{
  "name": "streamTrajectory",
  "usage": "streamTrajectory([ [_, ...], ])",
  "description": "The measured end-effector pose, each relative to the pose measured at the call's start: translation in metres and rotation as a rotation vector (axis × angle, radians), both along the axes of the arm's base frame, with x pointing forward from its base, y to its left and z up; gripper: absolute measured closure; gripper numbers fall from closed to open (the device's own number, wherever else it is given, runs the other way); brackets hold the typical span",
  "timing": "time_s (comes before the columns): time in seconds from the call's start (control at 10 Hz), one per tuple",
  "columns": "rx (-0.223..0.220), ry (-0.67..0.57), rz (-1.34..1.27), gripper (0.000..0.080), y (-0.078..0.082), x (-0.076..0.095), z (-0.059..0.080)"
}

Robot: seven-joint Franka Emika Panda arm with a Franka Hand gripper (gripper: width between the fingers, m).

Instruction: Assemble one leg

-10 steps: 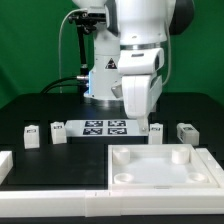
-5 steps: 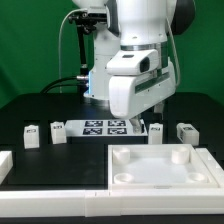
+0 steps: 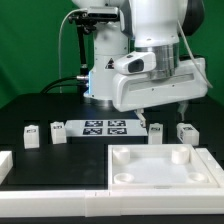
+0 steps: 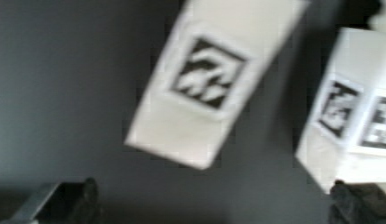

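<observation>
Four small white legs with tags lie on the black table: two at the exterior view's left (image 3: 30, 136) (image 3: 57, 132) and two at its right (image 3: 155, 130) (image 3: 186, 132). The large white tabletop (image 3: 140, 172) with round sockets lies in front. My gripper (image 3: 164, 110) hangs tilted above the two right legs, open and empty. In the wrist view one leg (image 4: 208, 80) lies below the gripper (image 4: 216, 200), well apart from the dark fingertips (image 4: 65, 200) at the frame's corners.
The marker board (image 3: 105, 127) lies between the two pairs of legs; a second leg also shows in the wrist view (image 4: 359, 110). A white frame piece (image 3: 5, 165) sits at the exterior view's left front. The robot base (image 3: 100, 75) stands behind.
The hand has turned and swung toward the exterior view's right, sinking a little from just over the near right leg. The legs and tabletop have not moved.
</observation>
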State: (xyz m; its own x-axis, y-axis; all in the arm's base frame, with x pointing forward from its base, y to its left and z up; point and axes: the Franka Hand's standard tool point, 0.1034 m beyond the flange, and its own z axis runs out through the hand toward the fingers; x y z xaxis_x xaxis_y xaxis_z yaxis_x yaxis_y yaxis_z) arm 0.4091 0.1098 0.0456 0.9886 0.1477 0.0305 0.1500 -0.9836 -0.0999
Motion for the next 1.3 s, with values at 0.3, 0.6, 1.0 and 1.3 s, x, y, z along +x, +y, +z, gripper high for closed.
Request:
streamTrajectory([
  [0.3, 0.008, 0.008, -0.02, 0.0151, 0.041, -0.009, 0.001],
  [0.6, 0.007, 0.039, 0.004, 0.0151, 0.054, -0.01, -0.002],
  [1.0, -0.023, 0.225, 0.018, 0.0151, 0.052, -0.018, -0.002],
  [1.3, -0.052, 0.517, 0.04, 0.0151, 0.051, -0.026, -0.003],
])
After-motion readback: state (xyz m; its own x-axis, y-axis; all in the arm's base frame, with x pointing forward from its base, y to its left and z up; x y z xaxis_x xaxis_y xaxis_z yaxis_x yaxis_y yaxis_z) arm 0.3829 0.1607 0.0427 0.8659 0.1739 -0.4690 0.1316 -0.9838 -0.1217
